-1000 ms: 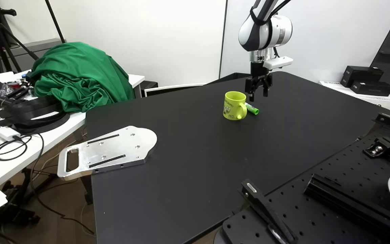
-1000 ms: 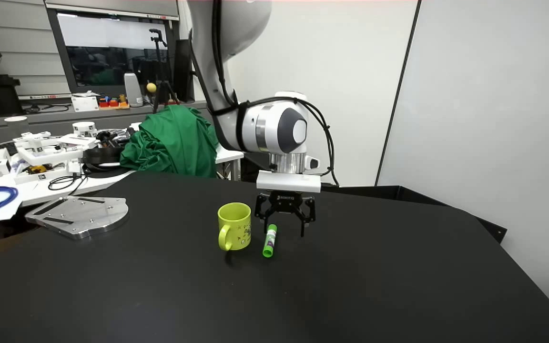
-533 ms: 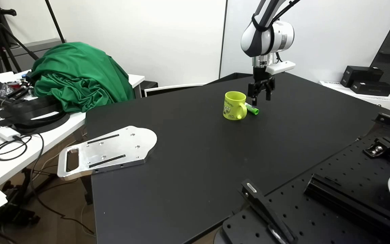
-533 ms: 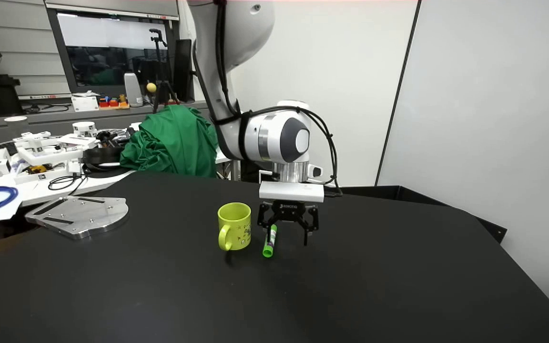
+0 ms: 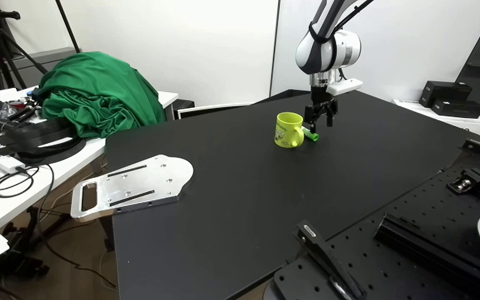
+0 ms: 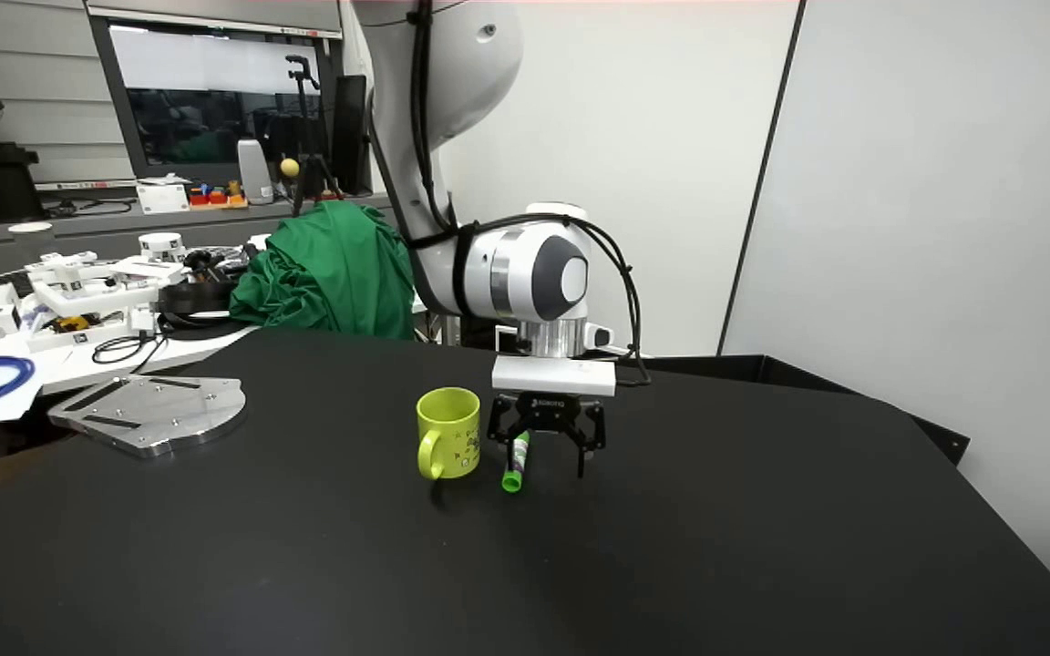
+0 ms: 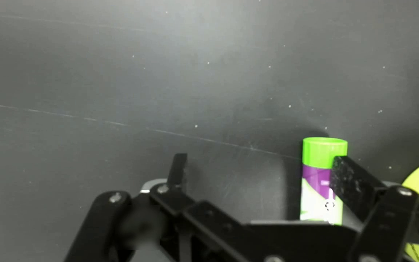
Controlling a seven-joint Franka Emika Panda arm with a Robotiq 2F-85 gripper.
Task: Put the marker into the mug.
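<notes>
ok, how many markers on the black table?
1: the marker, partly covered by one of the fingers in the wrist view and lying beside the mug in both exterior views. No other shows.

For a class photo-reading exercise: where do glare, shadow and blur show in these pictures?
Wrist view: pale glare on the tabletop toward the picture's top, a dark shadow left of the marker, blur on part of the gripper at lower left; in an exterior view, a dark patch below the mug, shadow or reflection.

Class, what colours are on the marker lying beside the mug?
The marker has a green end, then purple, then mostly white; best seen in the wrist view.
</notes>
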